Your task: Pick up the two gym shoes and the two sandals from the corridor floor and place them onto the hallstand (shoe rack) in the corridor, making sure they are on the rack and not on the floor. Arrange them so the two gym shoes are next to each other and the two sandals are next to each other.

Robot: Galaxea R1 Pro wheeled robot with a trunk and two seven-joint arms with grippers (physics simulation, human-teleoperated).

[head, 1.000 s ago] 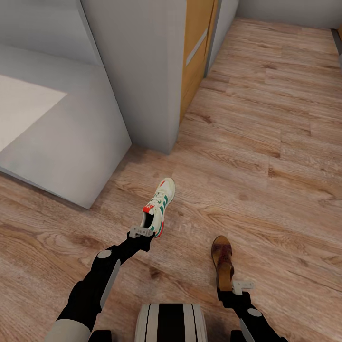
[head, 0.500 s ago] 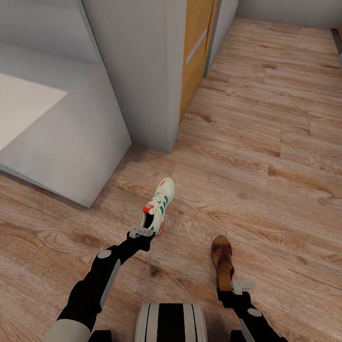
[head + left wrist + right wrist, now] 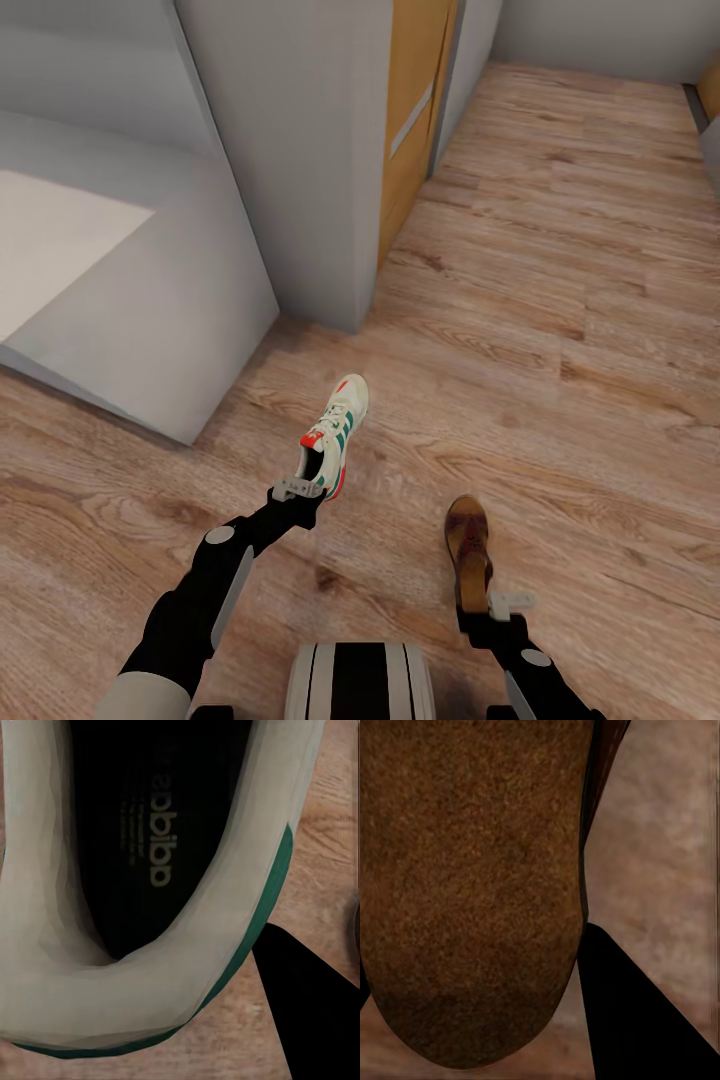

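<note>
White leather with green side stripes and a red-orange heel: one gym shoe (image 3: 333, 437) is hanging in the left end effector (image 3: 296, 489), which is clamping it by the heel rim, toe pointing toward 12 o'clock, just left of the head view's centre. The left wrist view is looking down into the shoe's dark insole (image 3: 154, 832), with the pale collar curving around it and a green edge beneath; one dark fingertip (image 3: 311, 1009) is showing beside the collar. At about 5 o'clock from the sneaker, and apart from it, a brown sandal (image 3: 468, 550) is being held at its heel end by the right end effector (image 3: 498, 604), its toe also pointing toward 12 o'clock. The right wrist view is showing the sandal's grainy brown insole (image 3: 472, 885) close up. Light brown wood-plank corridor floor (image 3: 560, 330) is stretching away beneath both shoes. At 10 o'clock, a pale grey unit (image 3: 150, 300) is standing on the floor, and past it a grey wall (image 3: 300, 150) with an orange-brown wooden panel (image 3: 408, 130).
</note>
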